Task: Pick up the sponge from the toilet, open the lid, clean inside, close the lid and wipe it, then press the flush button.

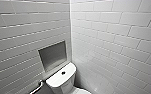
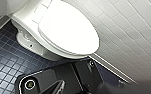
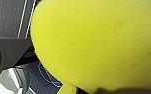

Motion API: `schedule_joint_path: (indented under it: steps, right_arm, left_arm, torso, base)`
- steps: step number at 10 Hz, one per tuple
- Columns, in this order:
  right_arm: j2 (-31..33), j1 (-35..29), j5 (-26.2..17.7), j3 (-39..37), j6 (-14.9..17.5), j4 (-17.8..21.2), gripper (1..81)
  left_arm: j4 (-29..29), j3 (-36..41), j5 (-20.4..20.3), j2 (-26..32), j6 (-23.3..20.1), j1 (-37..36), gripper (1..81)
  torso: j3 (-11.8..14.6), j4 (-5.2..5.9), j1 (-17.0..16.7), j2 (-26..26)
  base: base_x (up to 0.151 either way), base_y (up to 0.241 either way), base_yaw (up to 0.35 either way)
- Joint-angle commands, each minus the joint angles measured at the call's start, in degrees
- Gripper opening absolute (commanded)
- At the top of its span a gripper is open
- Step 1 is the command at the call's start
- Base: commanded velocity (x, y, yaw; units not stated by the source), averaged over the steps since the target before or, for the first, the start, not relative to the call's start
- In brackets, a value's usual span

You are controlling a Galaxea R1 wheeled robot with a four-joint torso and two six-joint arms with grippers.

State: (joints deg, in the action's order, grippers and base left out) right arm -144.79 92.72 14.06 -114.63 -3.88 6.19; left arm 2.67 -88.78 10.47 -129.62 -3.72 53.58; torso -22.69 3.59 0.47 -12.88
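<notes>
My left wrist sees the glossy white toilet (image 2: 27, 37), its oval lid (image 2: 68, 30) down. The bright yellow sponge (image 3: 96, 42) looms at my right wrist. My head sees the dark flush button (image 1: 63, 73) on the tank. Whether my left jaws are apart or clamped, I cannot tell; my right ones are clamped on the sponge.

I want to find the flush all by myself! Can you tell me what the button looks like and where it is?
Find the corner where the white tiled walls meet: the toilet stands there, below a grey recess in the wall. On the flat top of its tank sits the flush button, a small round dot, the only dark mark on that white top.
</notes>
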Motion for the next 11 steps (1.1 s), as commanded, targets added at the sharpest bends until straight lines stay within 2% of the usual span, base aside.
schedule_joint_path:
  steps: [1,2,4,8,10,11]
  right_arm:
    - [0.9,-0.5,-3.2,0.3,0.0,-0.4,1.0]
    - [0.5,-0.6,-3.2,0.2,0.1,-0.1,1.0]
    - [0.0,-0.5,-3.2,0.2,0.0,0.0,1.0]
    - [-0.7,-0.5,-3.2,-0.1,-0.1,0.1,1.0]
    - [-1.1,-0.6,-3.1,-0.1,-0.2,0.3,1.0]
    - [-1.6,-0.7,-3.2,-0.2,-0.2,0.3,1.0]
  left_arm:
    - [7.2,4.3,13.3,3.9,0.2,-18.2,81.1]
    - [10.6,3.4,14.1,3.8,1.0,-22.1,81.1]
    - [13.3,0.6,16.2,3.3,6.2,-27.6,81.1]
    - [13.1,-2.2,16.3,0.4,16.3,-35.6,81.1]
    - [13.2,-5.0,17.7,-1.9,17.6,-38.5,81.1]
    - [13.0,-8.1,20.9,-4.2,18.4,-41.0,1.0]
  torso:
    - [0.0,0.00,0.0,0.0]
    - [0.0,0.00,0.0,0.0]
    - [0.0,0.00,0.0,0.0]
    - [0.0,0.00,0.1,0.0]
    - [0.0,0.00,0.1,0.0]
    - [-0.1,0.00,0.1,0.1]
  base:
    - [0.000,0.000,0.000]
    - [0.000,0.000,0.000]
    - [0.000,0.000,0.000]
    - [0.000,0.000,0.000]
    - [0.000,0.000,0.000]
    - [0.000,0.000,0.000]
